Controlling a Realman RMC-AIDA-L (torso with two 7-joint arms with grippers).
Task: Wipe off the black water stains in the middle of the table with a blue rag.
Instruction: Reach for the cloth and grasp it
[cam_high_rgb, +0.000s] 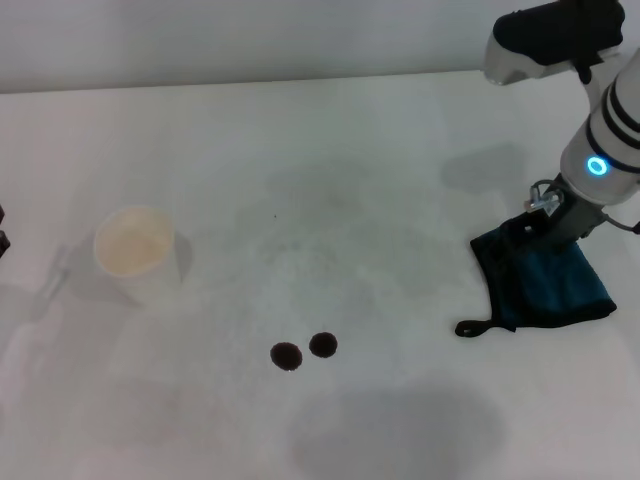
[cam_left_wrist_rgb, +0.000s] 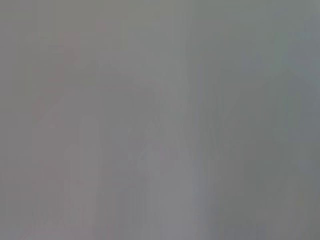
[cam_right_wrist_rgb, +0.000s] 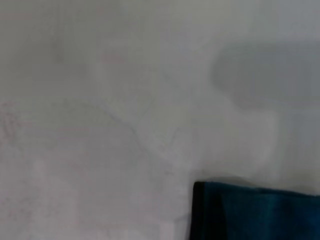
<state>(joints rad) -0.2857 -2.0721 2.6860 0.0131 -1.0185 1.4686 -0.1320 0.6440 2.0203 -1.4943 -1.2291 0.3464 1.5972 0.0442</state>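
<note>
Two black water stains (cam_high_rgb: 303, 350) sit side by side nearest the camera on the white tabletop (cam_high_rgb: 400, 130), at about 6 o'clock from its middle, almost touching each other. Well apart from them, toward 3 o'clock, lies the blue rag (cam_high_rgb: 545, 285), spread flat, its black loop trailing toward the stains. Directly on the rag's far edge stands the right tool (cam_high_rgb: 535, 228), lowered from above and touching the cloth; I cannot tell whether it is apart or clamped. Toward 9 o'clock stands a white paper cup (cam_high_rgb: 137, 252), upright. At the far 9 o'clock edge only a dark sliver of the left tool (cam_high_rgb: 3, 230) shows, parked; its state cannot be told. From the right wrist, the rag's (cam_right_wrist_rgb: 255, 212) black-trimmed corner lies on bare tabletop (cam_right_wrist_rgb: 100, 125).
</note>
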